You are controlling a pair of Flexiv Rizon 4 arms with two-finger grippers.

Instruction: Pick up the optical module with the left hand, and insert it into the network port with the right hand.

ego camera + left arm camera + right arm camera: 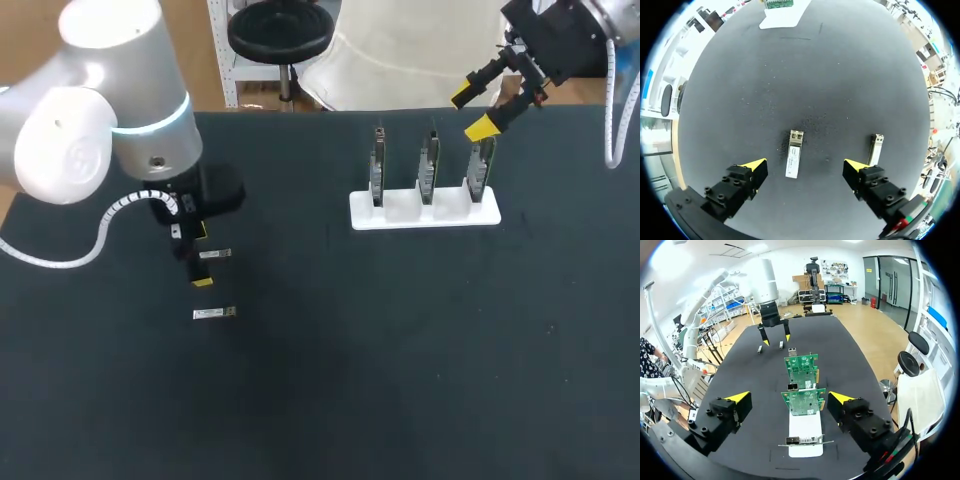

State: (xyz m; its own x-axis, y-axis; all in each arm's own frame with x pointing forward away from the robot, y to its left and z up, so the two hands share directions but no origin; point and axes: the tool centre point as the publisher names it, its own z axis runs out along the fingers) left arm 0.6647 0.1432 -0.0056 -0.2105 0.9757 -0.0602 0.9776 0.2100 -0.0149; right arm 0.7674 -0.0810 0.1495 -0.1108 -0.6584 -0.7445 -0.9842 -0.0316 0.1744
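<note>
Left arm low over the modules, both pincers wide open.
My left pincer (805, 166) straddles one of two optical modules (793, 160) lying flat and untouched on the bench (400, 380). The second module (875, 149) lies just outside one finger. My right pincer (472, 111) hangs over the rightmost of three network cards (480, 165) in one white rack (425, 214) near the far edge.

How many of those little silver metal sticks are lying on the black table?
2. One optical module lies on the table inside the open left gripper, untouched. The second optical module lies just beside that gripper, outside it. None seems hidden.
</note>
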